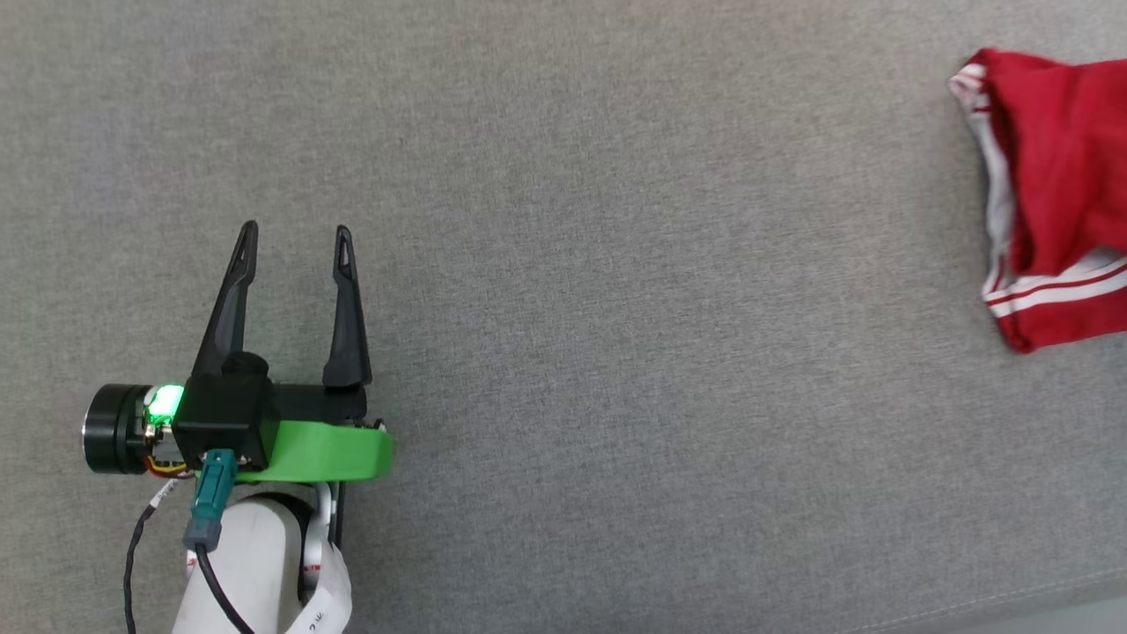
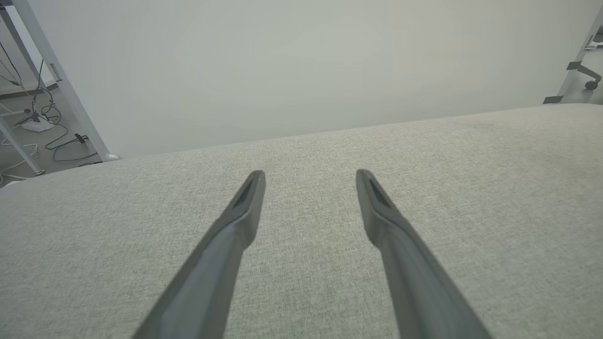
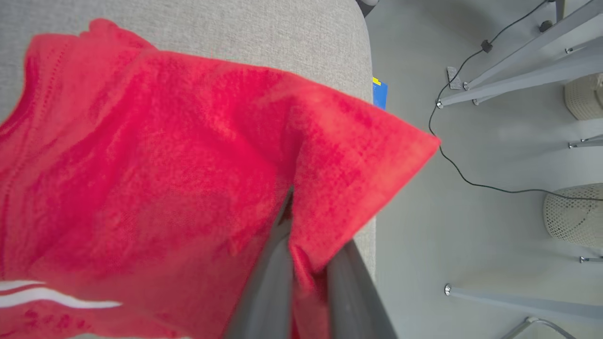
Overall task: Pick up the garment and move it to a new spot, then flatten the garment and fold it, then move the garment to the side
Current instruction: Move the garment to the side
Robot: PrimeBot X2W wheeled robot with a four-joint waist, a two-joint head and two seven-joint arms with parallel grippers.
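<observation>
Your right gripper (image 3: 308, 235) is clamped on the red jersey (image 3: 165, 165) edge, likely for hauling it aside; your left gripper (image 1: 295, 233) hangs spread, holding nothing.

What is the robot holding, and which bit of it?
The right gripper pinches the red jersey by a fold of red cloth near one corner. The left gripper is open, holding nothing.

It looked like a lab or test room rather than a home: a wide grey fabric-covered surface (image 1: 616, 264) stood on a smooth pale floor (image 3: 471, 235) before a bare wall (image 2: 301, 70), with pale metal frame legs (image 3: 518, 77) and a loose black cable (image 3: 471, 182) beside it.
</observation>
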